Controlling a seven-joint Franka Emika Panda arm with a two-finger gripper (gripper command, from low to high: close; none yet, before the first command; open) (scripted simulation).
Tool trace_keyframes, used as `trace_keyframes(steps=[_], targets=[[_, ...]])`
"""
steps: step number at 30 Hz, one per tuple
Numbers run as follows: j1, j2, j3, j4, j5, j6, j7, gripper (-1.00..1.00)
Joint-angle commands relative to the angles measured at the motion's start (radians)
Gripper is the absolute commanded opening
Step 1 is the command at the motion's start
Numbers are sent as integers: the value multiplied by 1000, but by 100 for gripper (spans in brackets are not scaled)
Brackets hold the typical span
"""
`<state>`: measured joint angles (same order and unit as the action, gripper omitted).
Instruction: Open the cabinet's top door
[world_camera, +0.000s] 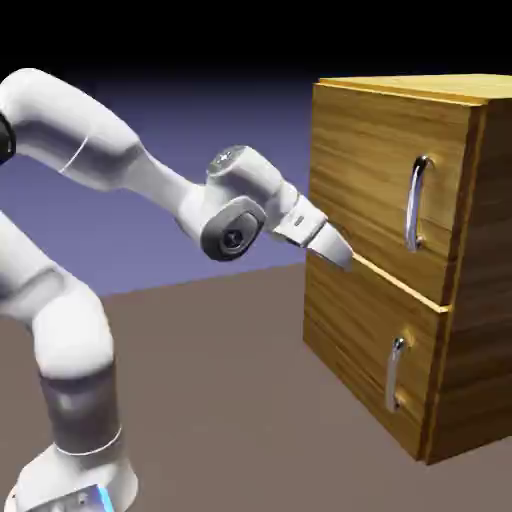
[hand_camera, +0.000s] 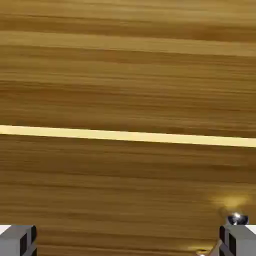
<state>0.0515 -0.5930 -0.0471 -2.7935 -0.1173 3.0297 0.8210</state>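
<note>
The cabinet (world_camera: 440, 88) stands at the right of the exterior view, boxy, in light-brown wood grain. Its top door (world_camera: 365, 185) is shut and carries a long curved silver handle (world_camera: 417, 203). My gripper (world_camera: 340, 252) is open and holds nothing. It points at the cabinet front close to the pale seam (world_camera: 400, 283) between the two doors, left of and below the handle. In the hand view my gripper (hand_camera: 128, 241) faces wood grain crossed by that seam (hand_camera: 128, 135). The grey fingertips (hand_camera: 17, 239) stand wide apart. A silver handle end (hand_camera: 236, 219) glints at lower right.
The lower door (world_camera: 355, 340) below the seam is shut and has a shorter silver handle (world_camera: 396, 373). The brown table (world_camera: 230, 400) stretches between my base (world_camera: 70, 480) and the cabinet.
</note>
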Motion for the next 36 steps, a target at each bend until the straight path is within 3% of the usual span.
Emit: trace_keyframes(steps=[1, 36], targets=[[15, -9, -17, 6, -44, -3, 30, 100], [527, -307, -628, 220, -1566, -97, 1068, 100]])
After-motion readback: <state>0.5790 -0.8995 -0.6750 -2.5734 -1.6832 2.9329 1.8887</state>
